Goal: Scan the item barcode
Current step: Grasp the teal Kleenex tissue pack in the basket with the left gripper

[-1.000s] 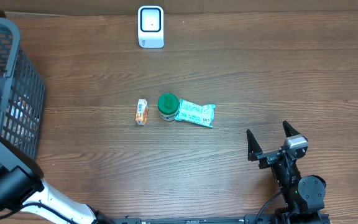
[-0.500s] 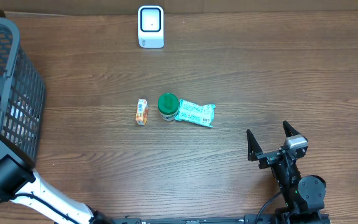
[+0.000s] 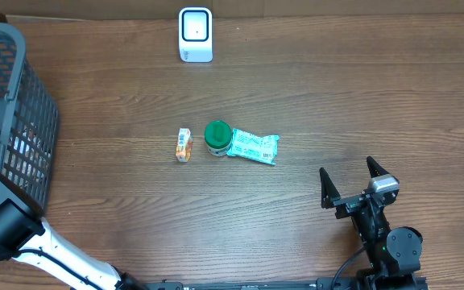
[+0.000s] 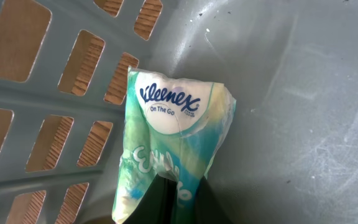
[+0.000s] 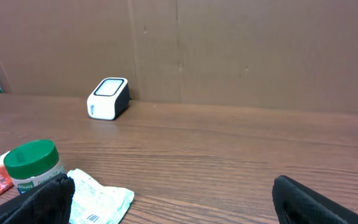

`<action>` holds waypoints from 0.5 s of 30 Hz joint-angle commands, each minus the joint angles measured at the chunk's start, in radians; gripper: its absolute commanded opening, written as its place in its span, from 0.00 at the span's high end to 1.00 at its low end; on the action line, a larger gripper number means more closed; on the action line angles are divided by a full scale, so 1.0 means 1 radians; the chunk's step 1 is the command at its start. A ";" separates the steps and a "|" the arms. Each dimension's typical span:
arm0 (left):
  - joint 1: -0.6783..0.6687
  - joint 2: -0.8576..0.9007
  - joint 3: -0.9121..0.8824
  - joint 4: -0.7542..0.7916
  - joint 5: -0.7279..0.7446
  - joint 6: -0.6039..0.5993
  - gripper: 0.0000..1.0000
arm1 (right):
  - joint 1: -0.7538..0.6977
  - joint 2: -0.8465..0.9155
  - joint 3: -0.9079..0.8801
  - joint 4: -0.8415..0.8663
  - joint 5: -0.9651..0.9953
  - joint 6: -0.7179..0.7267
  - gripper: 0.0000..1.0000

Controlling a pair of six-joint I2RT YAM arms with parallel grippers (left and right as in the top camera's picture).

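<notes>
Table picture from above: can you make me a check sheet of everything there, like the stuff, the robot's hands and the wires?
Surface: wooden table, bare brown wood.
Job's things: white scanner at the far edge; orange packet, green-lidded jar and tissue pack in a row mid-table; Kleenex pack inside the grey basket on the left.
Clutter: nothing seen.
Hands: left hand shut on the Kleenex pack, down in the basket; right hand open, holding nothing, near the table's front edge.
Cables: two black cables, one along the left arm and one by the right arm's base.
Surroundings: cardboard wall behind the table.
</notes>
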 commanded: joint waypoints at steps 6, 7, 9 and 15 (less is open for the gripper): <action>-0.032 -0.145 0.032 -0.019 0.036 -0.206 0.96 | -0.001 -0.007 -0.010 0.005 -0.005 -0.001 0.00; -0.036 -0.175 0.034 -0.019 0.039 -0.223 0.96 | -0.001 -0.007 -0.010 0.005 -0.005 -0.001 0.00; -0.050 -0.274 0.035 -0.019 0.059 -0.261 0.96 | -0.001 -0.007 -0.011 0.005 -0.005 -0.001 0.00; -0.117 -0.607 0.035 -0.097 0.175 -0.340 0.96 | -0.001 -0.007 -0.010 0.005 -0.005 -0.001 0.00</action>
